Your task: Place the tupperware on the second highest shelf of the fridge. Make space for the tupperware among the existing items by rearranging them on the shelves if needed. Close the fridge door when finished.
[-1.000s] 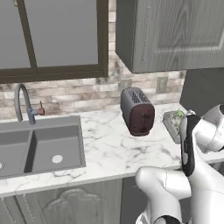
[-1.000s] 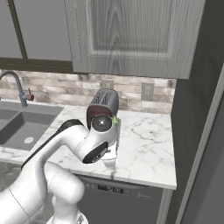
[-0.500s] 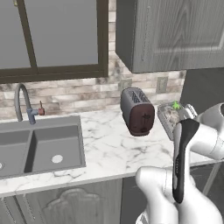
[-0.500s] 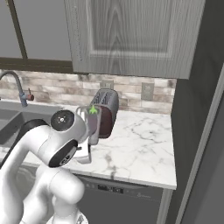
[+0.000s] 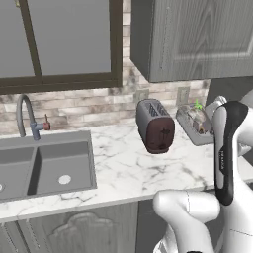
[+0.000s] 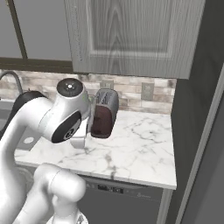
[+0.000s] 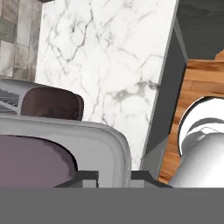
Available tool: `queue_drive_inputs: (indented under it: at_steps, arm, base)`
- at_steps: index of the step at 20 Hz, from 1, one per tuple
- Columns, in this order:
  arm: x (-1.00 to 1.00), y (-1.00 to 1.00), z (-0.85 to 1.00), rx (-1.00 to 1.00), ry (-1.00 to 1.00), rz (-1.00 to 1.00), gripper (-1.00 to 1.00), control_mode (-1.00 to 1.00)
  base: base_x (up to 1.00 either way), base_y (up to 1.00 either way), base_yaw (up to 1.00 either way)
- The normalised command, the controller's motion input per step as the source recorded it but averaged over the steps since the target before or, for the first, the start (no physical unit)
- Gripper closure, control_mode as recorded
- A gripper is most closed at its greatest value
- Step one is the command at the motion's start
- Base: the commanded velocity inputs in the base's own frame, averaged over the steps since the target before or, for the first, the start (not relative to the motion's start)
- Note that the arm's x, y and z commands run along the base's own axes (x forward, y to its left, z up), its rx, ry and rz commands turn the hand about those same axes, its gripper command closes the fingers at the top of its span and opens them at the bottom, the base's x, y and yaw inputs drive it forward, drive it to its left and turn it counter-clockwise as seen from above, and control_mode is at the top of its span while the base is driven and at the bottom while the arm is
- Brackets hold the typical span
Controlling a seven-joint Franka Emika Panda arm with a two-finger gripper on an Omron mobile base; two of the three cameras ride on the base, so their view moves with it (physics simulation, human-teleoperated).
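The white marble counter point(image 5: 128, 170) runs from the grey double sink point(image 5: 44, 165) at left to the tall dark grey fridge point(image 6: 205, 109) at right. A dark red-fronted toaster point(image 5: 155, 126) stands mid-counter near the brick wall. Right of it, lifted above the counter, the small shallow grey translucent tupperware point(image 5: 195, 123) sits clamped at its rim in the narrowed gripper point(image 7: 113, 177).

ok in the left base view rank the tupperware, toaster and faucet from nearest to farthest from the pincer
1. tupperware: held in the pincer, at the counter's right end.
2. toaster: just left of it, mid-counter.
3. faucet: far left, behind the sink.
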Motion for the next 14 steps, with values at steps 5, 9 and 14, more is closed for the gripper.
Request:
queue_drive_inputs:
  at_steps: [5,9,14]
  arm:
    - [0.00,0.18,0.00,-0.02,0.02,0.02,1.00,-1.00]
    - [0.00,0.11,0.00,-0.01,0.00,-0.02,1.00,-1.00]
    - [-0.25,0.00,0.00,-0.02,0.00,-0.08,1.00,-1.00]
  base:
    - [0.00,0.00,0.00]
    - [0.00,0.00,0.00]
    - [0.00,0.00,0.00]
